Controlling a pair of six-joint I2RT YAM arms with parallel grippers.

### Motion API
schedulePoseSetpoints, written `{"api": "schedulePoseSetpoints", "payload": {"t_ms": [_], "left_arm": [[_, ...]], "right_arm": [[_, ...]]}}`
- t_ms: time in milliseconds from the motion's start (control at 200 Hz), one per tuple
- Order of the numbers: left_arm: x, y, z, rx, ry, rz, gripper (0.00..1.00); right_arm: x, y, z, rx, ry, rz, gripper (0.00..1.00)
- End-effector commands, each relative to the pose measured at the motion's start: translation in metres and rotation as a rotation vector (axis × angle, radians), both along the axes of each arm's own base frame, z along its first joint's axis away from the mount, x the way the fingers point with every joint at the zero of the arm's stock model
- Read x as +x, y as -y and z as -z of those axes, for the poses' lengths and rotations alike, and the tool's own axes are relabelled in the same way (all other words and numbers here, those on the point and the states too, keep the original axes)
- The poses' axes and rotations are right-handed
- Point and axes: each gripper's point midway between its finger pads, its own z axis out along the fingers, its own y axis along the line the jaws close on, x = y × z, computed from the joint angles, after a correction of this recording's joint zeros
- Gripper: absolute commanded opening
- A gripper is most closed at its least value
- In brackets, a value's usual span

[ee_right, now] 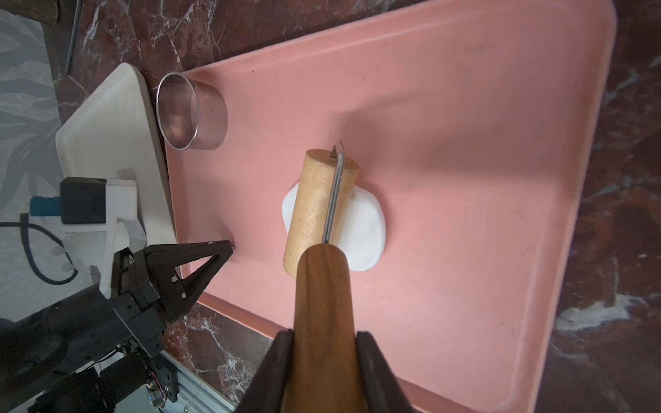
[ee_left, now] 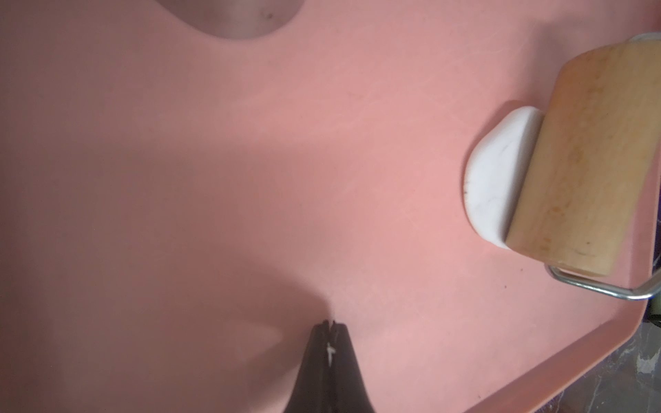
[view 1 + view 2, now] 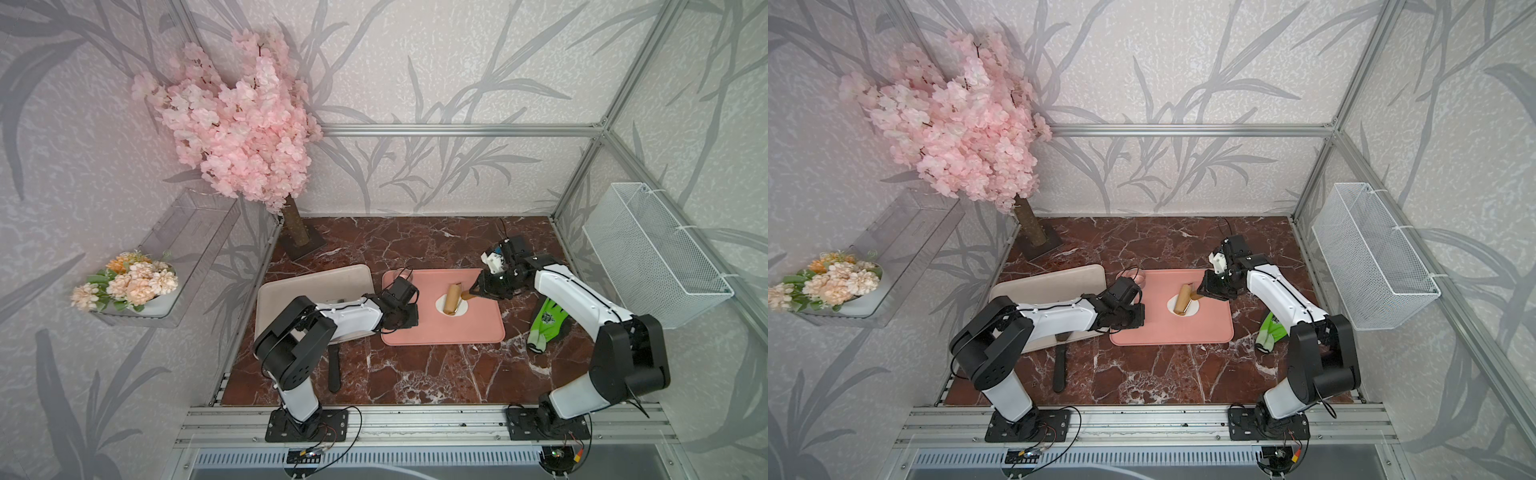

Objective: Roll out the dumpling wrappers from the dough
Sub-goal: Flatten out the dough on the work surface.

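Right wrist view: roller (image 1: 314, 211) is pinched in right jaws, flattening dough (image 1: 368, 229); left jaws, pressed together, seemingly steady mat (image 1: 465, 143).

Roller (image 3: 1182, 300) lies on dough (image 3: 1192, 310), apparently held by right claw (image 3: 1203, 293).

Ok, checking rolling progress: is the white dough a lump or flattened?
Flattened: the white dough spreads as a low oval pad on the pink mat, under the tan wooden roller.
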Motion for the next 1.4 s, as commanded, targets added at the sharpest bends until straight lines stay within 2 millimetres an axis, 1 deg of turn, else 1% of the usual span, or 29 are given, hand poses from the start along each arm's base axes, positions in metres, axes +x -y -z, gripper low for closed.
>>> {"api": "schedulePoseSetpoints", "payload": {"t_ms": [0, 145, 265, 515, 620, 710, 785, 870, 960, 1020, 1100, 1225, 1395], "left_arm": [[-0.047, -0.045, 0.054, 0.196, -0.192, 0.005, 0.0], [-0.047, -0.046, 0.054, 0.197, -0.191, 0.004, 0.0], [-0.047, -0.046, 0.055, 0.198, -0.194, 0.005, 0.0], [-0.047, -0.045, 0.055, 0.196, -0.19, 0.005, 0.0], [-0.047, -0.045, 0.055, 0.195, -0.192, 0.007, 0.0], [-0.047, -0.046, 0.054, 0.195, -0.188, 0.005, 0.0], [-0.047, -0.045, 0.054, 0.191, -0.189, 0.005, 0.0], [-0.047, -0.045, 0.055, 0.19, -0.192, 0.006, 0.0], [-0.047, -0.044, 0.055, 0.19, -0.192, 0.006, 0.0], [-0.047, -0.045, 0.055, 0.191, -0.193, 0.006, 0.0], [-0.047, -0.044, 0.055, 0.19, -0.191, 0.005, 0.0], [-0.046, -0.044, 0.055, 0.189, -0.19, 0.003, 0.0], [-0.045, -0.044, 0.054, 0.19, -0.188, 0.001, 0.0]], "right_arm": [[-0.037, 0.044, 0.039, -0.181, -0.169, 0.07, 0.0], [-0.043, 0.063, 0.033, -0.183, -0.166, 0.126, 0.0], [-0.047, 0.073, 0.031, -0.19, -0.166, 0.154, 0.0], [-0.053, 0.079, 0.032, -0.19, -0.171, 0.178, 0.0], [-0.054, 0.082, 0.03, -0.204, -0.171, 0.183, 0.0], [-0.055, 0.09, 0.022, -0.204, -0.154, 0.21, 0.0], [-0.051, 0.09, 0.008, -0.192, -0.117, 0.215, 0.0], [-0.042, 0.078, -0.017, -0.161, -0.045, 0.193, 0.0], [-0.028, 0.058, -0.044, -0.129, 0.037, 0.15, 0.0], [-0.021, 0.038, -0.055, -0.099, 0.066, 0.11, 0.0], [-0.01, 0.014, -0.059, -0.068, 0.079, 0.065, 0.0], [0.007, -0.019, -0.057, -0.043, 0.095, 0.012, 0.0], [0.026, -0.044, -0.047, -0.03, 0.084, -0.017, 0.0]]}}
